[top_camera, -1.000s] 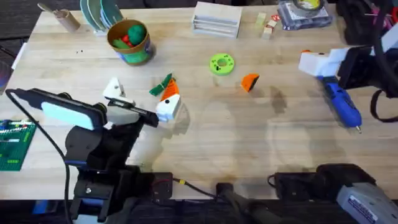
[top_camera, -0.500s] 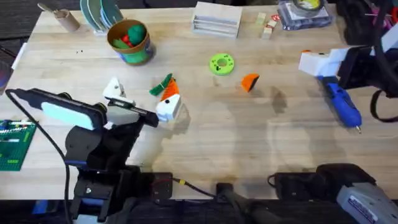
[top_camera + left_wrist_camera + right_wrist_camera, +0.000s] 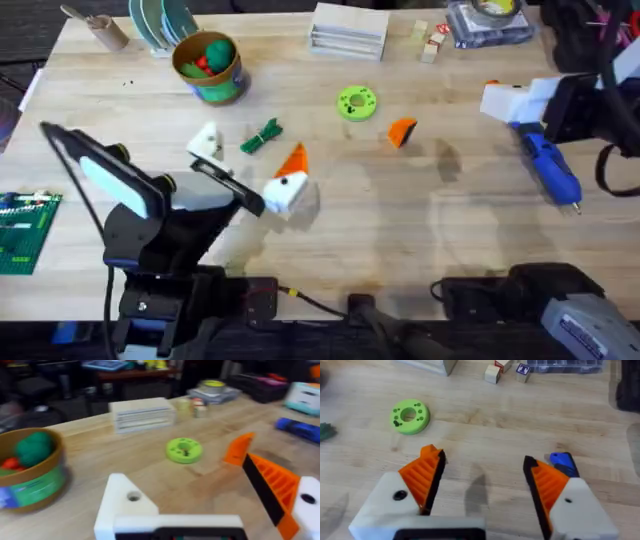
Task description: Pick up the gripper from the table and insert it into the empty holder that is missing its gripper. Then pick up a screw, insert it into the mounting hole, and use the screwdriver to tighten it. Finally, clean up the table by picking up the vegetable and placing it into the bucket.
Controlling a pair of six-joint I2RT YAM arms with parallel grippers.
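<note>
Gripper [image 3: 402, 131] is lying mid-desk toward the right edge, both claws gaping wide & empty, so right claw [image 3: 484, 460] should be dropping square over it, pinching smooth sides, w/ ribbed face left clear for the holder [image 3: 127, 505].

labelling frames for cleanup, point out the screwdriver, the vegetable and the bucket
screwdriver [image 3: 551, 170]: overhead view, middle of the blue body.
vegetable [image 3: 262, 136]: overhead view, centre of the dark green sprig.
bucket [image 3: 214, 86]: overhead view, green printed side wall below the rim.
</note>
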